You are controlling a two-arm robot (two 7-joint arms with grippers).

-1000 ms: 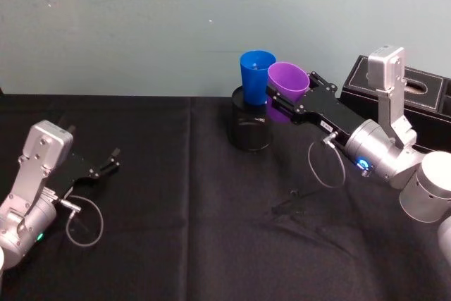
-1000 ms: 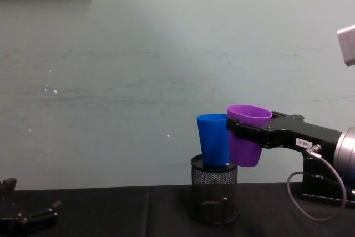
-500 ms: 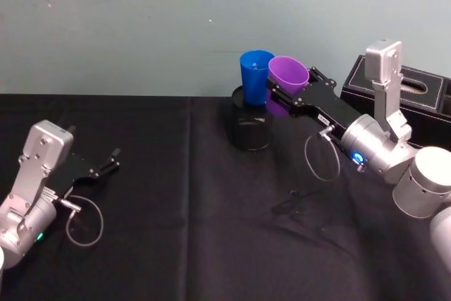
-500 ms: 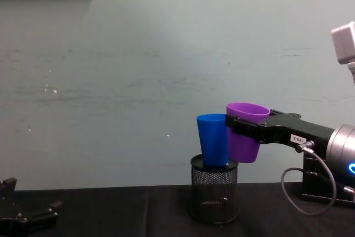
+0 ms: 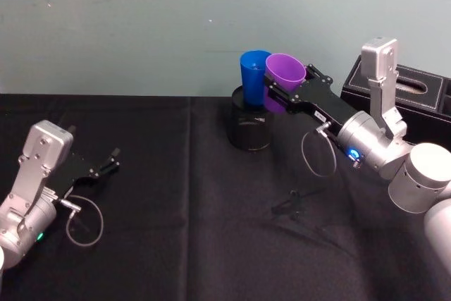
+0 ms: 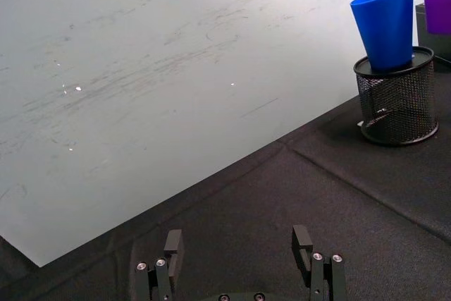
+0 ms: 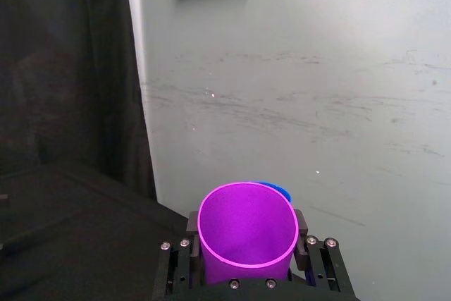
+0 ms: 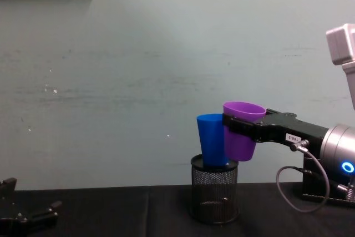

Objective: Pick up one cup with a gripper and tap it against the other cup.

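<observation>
**How my rig looks**

My arms wear rounded silver-grey casings (image 5: pixel 428 187). The right gripper (image 5: pixel 276 91) is black and flat-jawed, with a white label (image 8: pixel 290 136), a looping grey cable (image 5: pixel 304 154) and a blue wrist light (image 8: pixel 348 167). The left gripper (image 5: pixel 111 159) is black too, trailing its own cable loop (image 5: pixel 102 222).

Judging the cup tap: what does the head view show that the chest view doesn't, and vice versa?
Head view: the open mouths of the purple cup and blue cup from above. Chest view: their side profile, the purple cup's wall seemingly against the blue one, its base hanging near the mesh holder rim. Both: the right tool shut on the purple cup, the blue cup standing on the holder, the left tool parked.
</observation>
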